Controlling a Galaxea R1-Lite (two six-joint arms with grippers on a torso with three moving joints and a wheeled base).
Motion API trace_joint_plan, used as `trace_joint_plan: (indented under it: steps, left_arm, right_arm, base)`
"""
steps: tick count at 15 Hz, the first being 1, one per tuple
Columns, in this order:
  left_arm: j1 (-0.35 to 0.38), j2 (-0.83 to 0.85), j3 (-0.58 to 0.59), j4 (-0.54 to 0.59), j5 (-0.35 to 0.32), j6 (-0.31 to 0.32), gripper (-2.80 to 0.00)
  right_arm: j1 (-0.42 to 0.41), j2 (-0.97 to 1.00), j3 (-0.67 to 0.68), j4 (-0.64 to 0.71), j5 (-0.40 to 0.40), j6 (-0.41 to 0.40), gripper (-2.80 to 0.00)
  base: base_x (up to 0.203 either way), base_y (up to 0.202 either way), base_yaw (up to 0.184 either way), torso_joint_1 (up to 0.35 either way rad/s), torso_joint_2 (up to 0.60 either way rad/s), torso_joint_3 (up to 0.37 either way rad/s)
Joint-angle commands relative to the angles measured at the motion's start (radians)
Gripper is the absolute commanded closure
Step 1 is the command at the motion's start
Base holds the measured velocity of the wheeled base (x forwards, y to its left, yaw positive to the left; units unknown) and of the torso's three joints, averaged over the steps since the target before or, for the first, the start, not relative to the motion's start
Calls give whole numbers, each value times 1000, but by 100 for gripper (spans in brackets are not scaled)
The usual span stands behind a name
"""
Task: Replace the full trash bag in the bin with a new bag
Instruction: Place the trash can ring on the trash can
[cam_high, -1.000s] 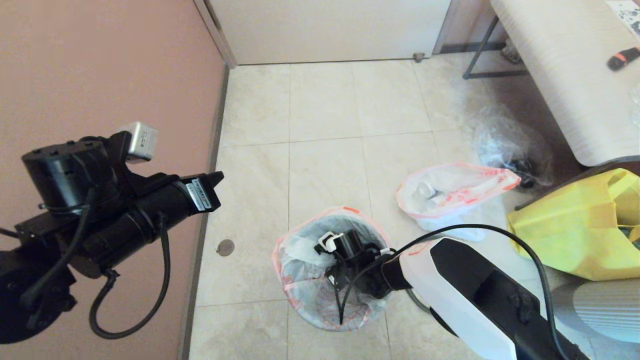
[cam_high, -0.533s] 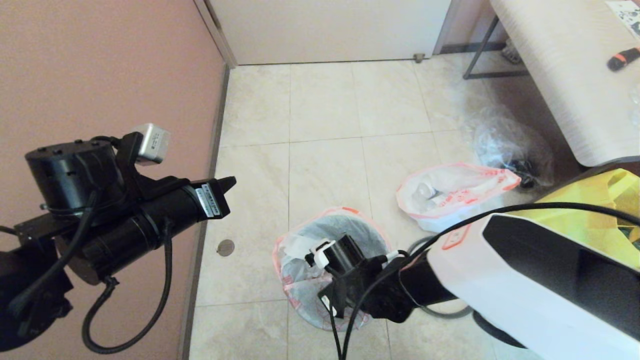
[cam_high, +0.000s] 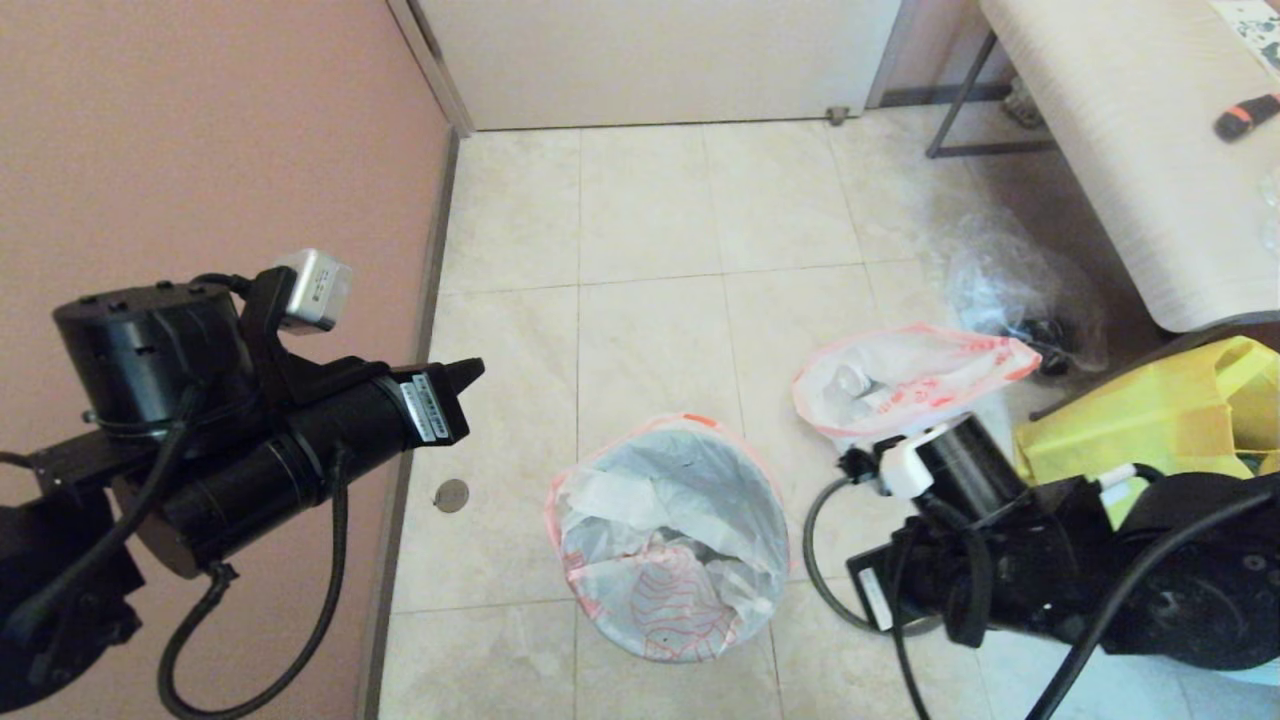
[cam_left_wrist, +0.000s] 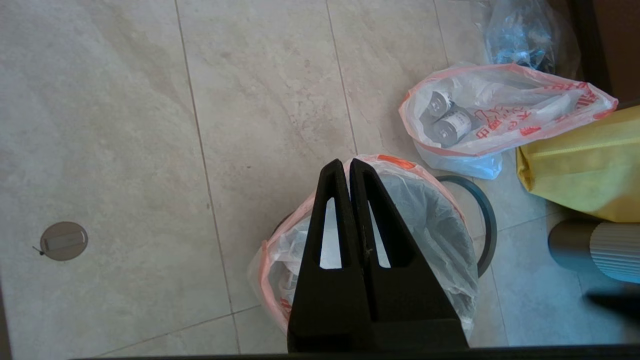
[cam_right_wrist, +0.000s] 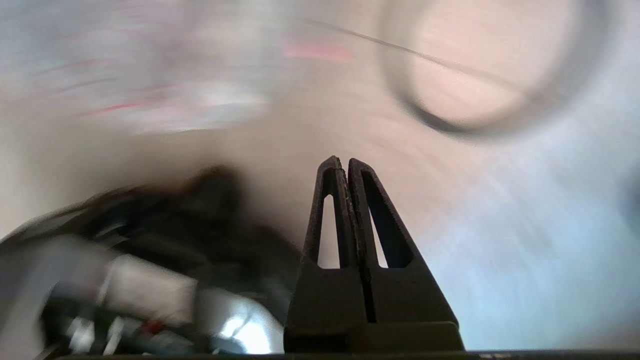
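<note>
Now: new bag (cam_high: 672, 545) lining bin (cam_left_wrist: 280, 231) at 6 o'clock in head view, rim folded outward, presumably to keep it from slipping in. Full trash bag (cam_high: 905, 385) set aside on floor, 2 o'clock from bin. Rim ring (cam_left_wrist: 484, 214) lying just beside bin, not fitted. Left gripper (cam_left_wrist: 347, 164) raised left of bin, fingers pressed together, empty. Right gripper (cam_right_wrist: 341, 162) low at 4 o'clock, fingers likewise together, empty.
</note>
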Motion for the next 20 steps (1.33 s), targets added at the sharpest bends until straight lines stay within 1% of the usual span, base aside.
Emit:
trace_joint_plan:
  steps: [1, 2, 4, 6, 8, 10, 12, 14, 16, 19, 20]
  left_arm:
    - [0, 7, 0, -4, 1, -2, 0]
    - [0, 10, 0, -4, 1, -2, 0]
    - [-1, 26, 0, -4, 0, -2, 0]
    - [0, 48, -2, -5, 1, -2, 0]
    - [0, 71, -2, -8, 1, -2, 0]
    - [0, 91, 0, -10, 1, -5, 0]
    - [0, 105, 0, -12, 1, -5, 0]
    - [0, 116, 2, -13, 1, -5, 0]
    - [0, 131, 8, -13, 1, -7, 0]
    - [0, 147, 10, -18, 0, -9, 0]
    - [0, 152, 12, -18, -2, -9, 0]
  right_arm:
    - [-155, -36, 51, -21, 5, -12, 0]
    - [-243, 16, 64, -65, 17, -48, 0]
    - [-362, 199, 74, -213, 36, -145, 0]
    - [-433, 389, 61, -370, 41, -233, 0]
    - [-496, 567, 12, -501, 45, -310, 0]
    - [-565, 703, -122, -575, 74, -381, 0]
    - [-619, 777, -251, -595, 120, -421, 0]
    - [-658, 839, -367, -548, 161, -434, 0]
    - [-679, 903, -463, -482, 177, -436, 0]
    - [-701, 1011, -610, -440, 179, -444, 0]
    - [-705, 1030, -643, -430, 181, -447, -280]
  base:
    - [0, 0, 0, 0, 0, 0]
    - [0, 0, 0, 0, 0, 0]
    - [0, 0, 0, 0, 0, 0]
    - [0, 0, 0, 0, 0, 0]
    - [0, 0, 0, 0, 0, 0]
    - [0, 0, 0, 0, 0, 0]
    - [0, 0, 0, 0, 0, 0]
    - [0, 0, 0, 0, 0, 0]
    - [0, 0, 0, 0, 0, 0]
    - [0, 0, 0, 0, 0, 0]
    - [0, 0, 0, 0, 0, 0]
